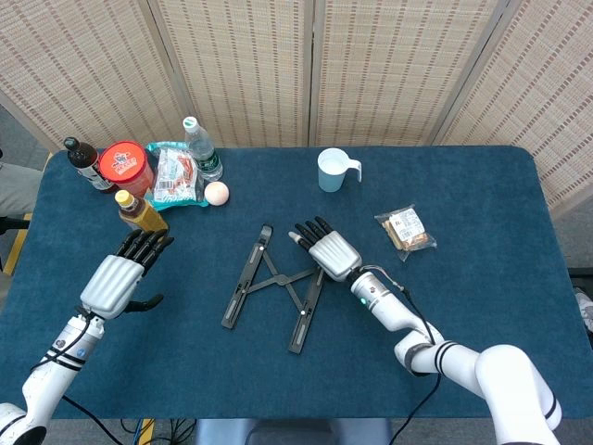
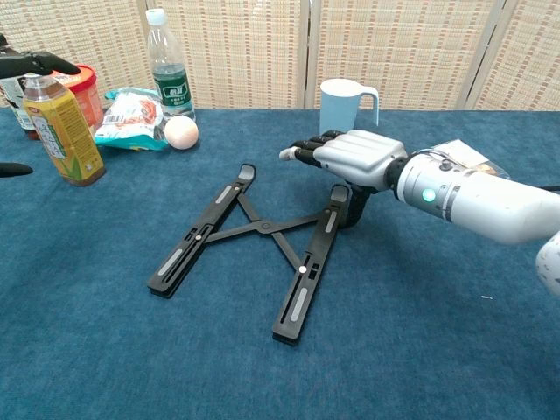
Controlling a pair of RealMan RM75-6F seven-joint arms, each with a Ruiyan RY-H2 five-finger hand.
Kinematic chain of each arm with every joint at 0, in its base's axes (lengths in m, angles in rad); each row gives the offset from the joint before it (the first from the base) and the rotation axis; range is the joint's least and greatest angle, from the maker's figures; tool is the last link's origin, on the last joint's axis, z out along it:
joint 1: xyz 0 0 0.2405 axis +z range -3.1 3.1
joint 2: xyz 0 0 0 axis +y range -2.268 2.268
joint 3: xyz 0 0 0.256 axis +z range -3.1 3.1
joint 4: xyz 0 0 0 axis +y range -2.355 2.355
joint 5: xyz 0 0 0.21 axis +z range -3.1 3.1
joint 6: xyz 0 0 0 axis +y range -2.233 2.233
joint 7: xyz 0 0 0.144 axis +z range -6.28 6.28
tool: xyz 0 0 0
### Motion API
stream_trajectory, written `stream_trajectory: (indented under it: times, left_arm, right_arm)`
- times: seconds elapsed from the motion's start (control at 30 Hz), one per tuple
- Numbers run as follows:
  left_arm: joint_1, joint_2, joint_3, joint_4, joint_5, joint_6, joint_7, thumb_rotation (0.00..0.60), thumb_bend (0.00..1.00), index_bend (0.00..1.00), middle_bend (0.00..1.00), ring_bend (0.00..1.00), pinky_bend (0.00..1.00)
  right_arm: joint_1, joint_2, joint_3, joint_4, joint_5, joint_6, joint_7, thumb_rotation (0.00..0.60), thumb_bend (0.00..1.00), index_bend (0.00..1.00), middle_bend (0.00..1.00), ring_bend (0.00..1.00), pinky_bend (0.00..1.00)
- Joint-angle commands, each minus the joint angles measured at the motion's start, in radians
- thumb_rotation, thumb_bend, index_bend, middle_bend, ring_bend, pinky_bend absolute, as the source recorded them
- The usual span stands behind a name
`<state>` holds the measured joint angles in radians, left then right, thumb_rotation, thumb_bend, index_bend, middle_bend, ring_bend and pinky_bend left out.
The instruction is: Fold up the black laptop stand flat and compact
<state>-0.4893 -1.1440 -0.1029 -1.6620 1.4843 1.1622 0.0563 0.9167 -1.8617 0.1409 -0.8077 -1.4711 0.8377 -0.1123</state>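
The black laptop stand (image 1: 246, 278) lies spread in an X on the blue table, near the middle; the chest view shows it too (image 2: 201, 229). My right hand (image 1: 326, 250) hovers flat over the far end of the stand's right bar, fingers stretched out and apart. Its thumb reaches down and touches that bar's end (image 2: 339, 203). It grips nothing. My left hand (image 1: 116, 278) hangs open above the table's left side, well apart from the stand. In the chest view only the left hand's fingertips (image 2: 39, 61) show at the left edge.
A blue mug (image 1: 332, 170) stands behind the right hand, and a snack packet (image 1: 406, 229) lies to its right. At the back left are an egg (image 1: 216, 193), water bottle (image 1: 200, 148), snack bag (image 1: 174, 174), red tub (image 1: 125, 165), dark bottle (image 1: 85, 163) and yellow-capped bottle (image 1: 139, 211).
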Motion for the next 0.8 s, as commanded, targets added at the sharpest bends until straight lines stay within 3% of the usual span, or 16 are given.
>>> stream_trajectory:
  times: [0.03, 0.17, 0.37, 0.8]
  left_arm:
    - [-0.007, 0.003, -0.003, 0.006, -0.009, -0.012, -0.010, 0.600, 0.18, 0.00, 0.00, 0.00, 0.00]
    - [-0.024, -0.010, -0.008, 0.026, -0.013, -0.032, -0.020, 0.600, 0.18, 0.00, 0.00, 0.00, 0.00]
    - [-0.073, -0.064, -0.013, 0.116, 0.006, -0.074, -0.027, 0.600, 0.18, 0.00, 0.00, 0.00, 0.00]
    - [-0.188, -0.269, 0.001, 0.443, 0.065, -0.151, -0.166, 0.600, 0.18, 0.00, 0.00, 0.00, 0.00]
  right_arm:
    - [0.034, -0.072, 0.037, 0.081, 0.024, 0.007, -0.004, 0.600, 0.00, 0.00, 0.02, 0.00, 0.00]
    - [0.057, -0.131, 0.062, 0.152, 0.047, 0.008, -0.008, 0.600, 0.00, 0.00, 0.01, 0.00, 0.00]
    - [0.048, -0.109, 0.046, 0.133, 0.032, 0.034, 0.020, 0.600, 0.00, 0.00, 0.01, 0.00, 0.00]
    - [-0.009, 0.071, 0.042, -0.144, 0.049, 0.075, -0.025, 0.600, 0.00, 0.00, 0.00, 0.00, 0.00]
